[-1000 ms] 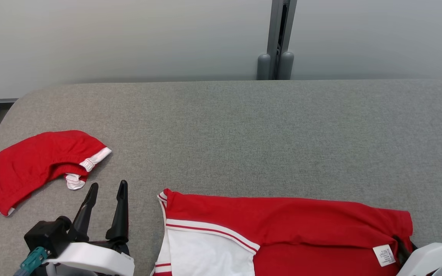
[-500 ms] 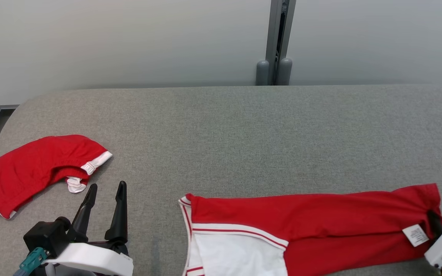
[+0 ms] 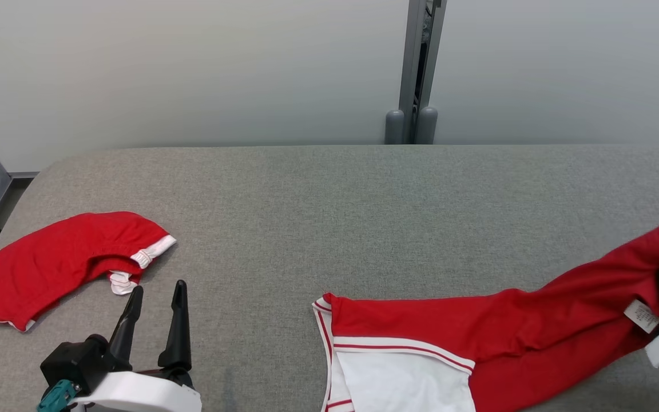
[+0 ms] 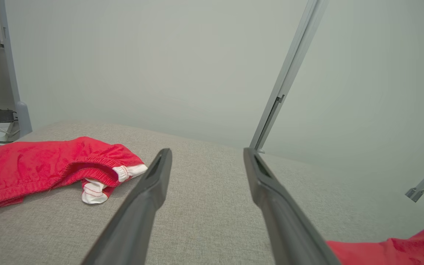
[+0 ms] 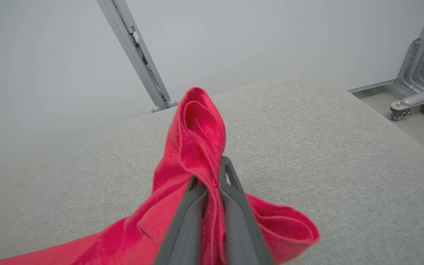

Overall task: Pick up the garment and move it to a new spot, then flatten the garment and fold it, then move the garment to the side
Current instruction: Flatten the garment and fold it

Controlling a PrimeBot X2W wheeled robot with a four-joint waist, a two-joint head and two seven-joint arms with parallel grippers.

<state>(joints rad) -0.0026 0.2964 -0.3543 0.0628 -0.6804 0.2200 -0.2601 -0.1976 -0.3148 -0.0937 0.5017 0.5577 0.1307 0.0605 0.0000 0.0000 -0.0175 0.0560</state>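
The red-and-white garment [image 3: 478,326] stretches left to right across the near worktop [image 3: 329,200]. Its right end is lifted, pinched by the right hand [image 5: 210,171]. The left hand [image 3: 158,287] is wide open and empty.

red garment [image 3: 478,337] with a white, stripe-edged panel lies stretched across the counter [image 3: 329,217], its right end bunched and lifted.

Red garment [image 3: 507,326], white panel, red-white striped trim; second garment [image 3: 49,263] red, white cuffs; table [image 3: 364,217] grey.
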